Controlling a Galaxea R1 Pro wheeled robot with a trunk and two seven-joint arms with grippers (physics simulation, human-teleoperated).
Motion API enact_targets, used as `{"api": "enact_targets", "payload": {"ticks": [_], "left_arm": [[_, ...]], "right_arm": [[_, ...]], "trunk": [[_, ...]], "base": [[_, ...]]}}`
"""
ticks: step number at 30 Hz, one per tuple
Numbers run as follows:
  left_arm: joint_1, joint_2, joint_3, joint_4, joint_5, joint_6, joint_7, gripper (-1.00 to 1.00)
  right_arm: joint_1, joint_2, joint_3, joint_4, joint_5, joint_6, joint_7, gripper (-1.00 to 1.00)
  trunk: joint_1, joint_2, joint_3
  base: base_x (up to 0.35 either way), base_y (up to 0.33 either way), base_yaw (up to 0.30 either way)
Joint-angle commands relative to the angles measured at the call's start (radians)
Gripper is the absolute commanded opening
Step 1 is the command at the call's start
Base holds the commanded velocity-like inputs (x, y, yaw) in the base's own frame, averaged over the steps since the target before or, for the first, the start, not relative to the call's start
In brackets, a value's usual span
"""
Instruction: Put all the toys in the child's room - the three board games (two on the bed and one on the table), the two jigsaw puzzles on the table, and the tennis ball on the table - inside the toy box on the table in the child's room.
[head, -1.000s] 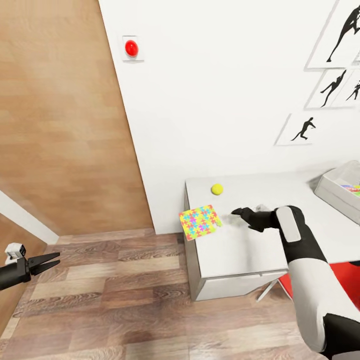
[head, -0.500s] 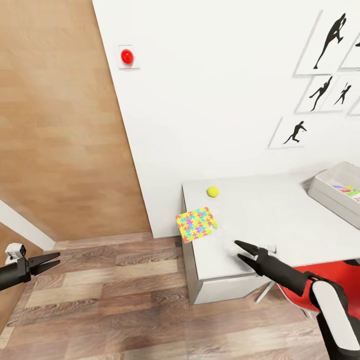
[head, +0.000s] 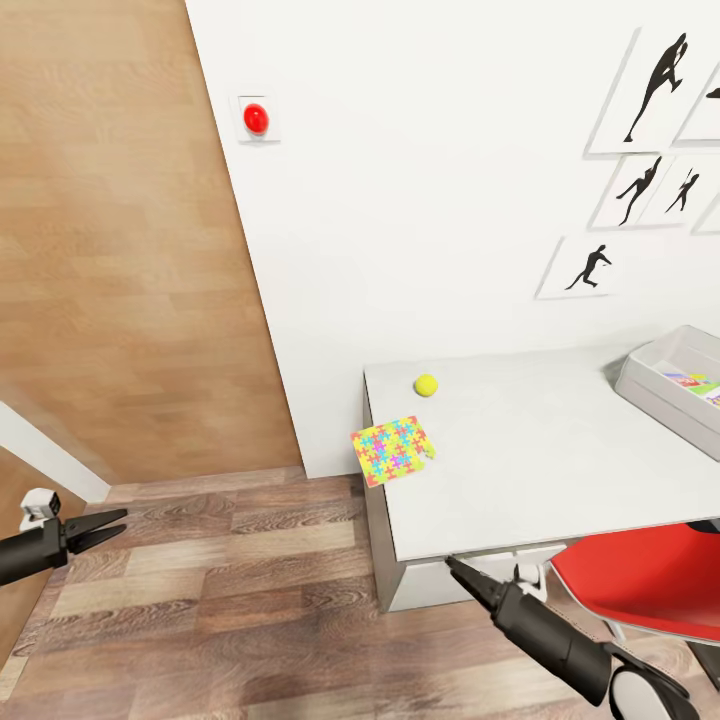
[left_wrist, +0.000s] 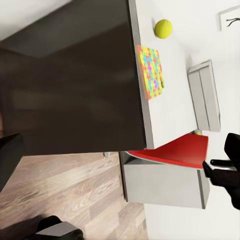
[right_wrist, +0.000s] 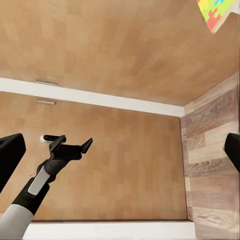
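At the far left of the head view, the left gripper (head: 108, 522) is held over the wood-plank floor (head: 220, 590) beside the wooden door (head: 120, 250), its jaws parted and empty. A jigsaw puzzle (head: 392, 450) is seen lying at the desk's (head: 530, 470) left edge, one corner overhanging it. The tennis ball (head: 426, 385) rests near the desk's back left corner, just behind the puzzle and apart from it. The right gripper (head: 462, 577) is held below the desk's front edge, over the floor, jaws released and nothing grasped. A red chair (head: 640, 585) is tucked at the front. The toy box (head: 665, 385) sits at the desk's right end, with a colourful game box inside.
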Motion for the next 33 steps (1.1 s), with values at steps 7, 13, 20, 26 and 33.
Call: {"api": "enact_targets", "payload": {"ticks": [7, 13, 20, 26, 33], "left_arm": [[-0.006, -0.029, -0.002, -0.002, 0.002, -0.006, 0.002, 1.0], [-0.007, -0.049, -0.001, -0.009, 0.002, -0.035, -0.003, 1.0], [-0.007, -0.05, -0.001, -0.009, 0.004, -0.038, -0.007, 1.0], [-0.008, -0.052, -0.001, -0.008, 0.004, -0.037, -0.001, 1.0], [-0.009, -0.052, -0.001, -0.009, 0.004, -0.042, -0.006, 1.0]], "right_arm": [[0.003, -0.002, 0.009, 0.003, 0.024, -0.026, 0.008, 1.0], [0.004, -0.003, -0.008, 0.002, 0.027, -0.031, 0.042, 1.0], [0.004, 0.0, -0.009, 0.001, 0.027, -0.032, 0.051, 1.0], [0.004, -0.002, -0.011, 0.0, 0.027, -0.032, 0.074, 1.0], [0.004, -0.002, -0.01, 0.0, 0.027, -0.033, 0.088, 1.0]], "trunk": [[0.001, -0.002, -0.001], [0.001, -0.002, -0.001], [0.001, -0.002, 0.001], [0.001, -0.002, 0.007], [0.001, -0.002, 0.015]], "base": [[0.0, 0.0, 0.0], [0.0, 0.0, 0.0], [0.0, 0.0, -0.053], [0.003, 0.0, -0.195], [0.174, 0.0, -0.216]]}}
